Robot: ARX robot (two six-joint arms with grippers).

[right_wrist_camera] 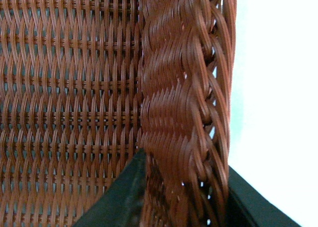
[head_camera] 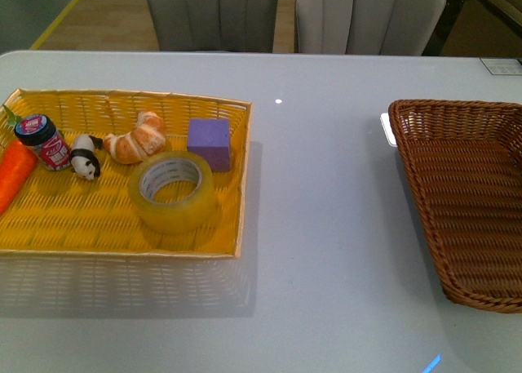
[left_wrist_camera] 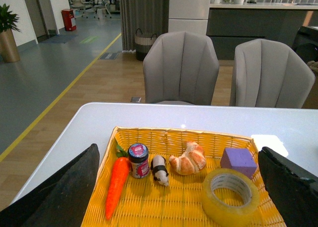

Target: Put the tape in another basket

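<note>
The tape [head_camera: 173, 190], a wide yellowish roll with a white core, lies flat in the yellow tray basket [head_camera: 122, 226], near its right front corner; the left wrist view shows the tape [left_wrist_camera: 230, 196] too. My left gripper [left_wrist_camera: 179, 197] hangs open above the tray's near side, its dark fingers [left_wrist_camera: 59, 192] spread wide, touching nothing. The dark brown wicker basket [head_camera: 469, 197] stands at the table's right edge. My right gripper [right_wrist_camera: 184, 197] is shut on the basket's braided rim [right_wrist_camera: 179, 103], one finger inside the wall and one outside. Neither arm shows in the front view.
Also in the yellow tray: a purple block [head_camera: 210, 142], a croissant [head_camera: 136, 138], a panda figure [head_camera: 84, 158], a small jar [head_camera: 45, 141] and a carrot [head_camera: 15, 175]. Two grey chairs [head_camera: 367, 14] stand behind the white table [head_camera: 326, 250]. A white card [head_camera: 387, 128] lies by the brown basket.
</note>
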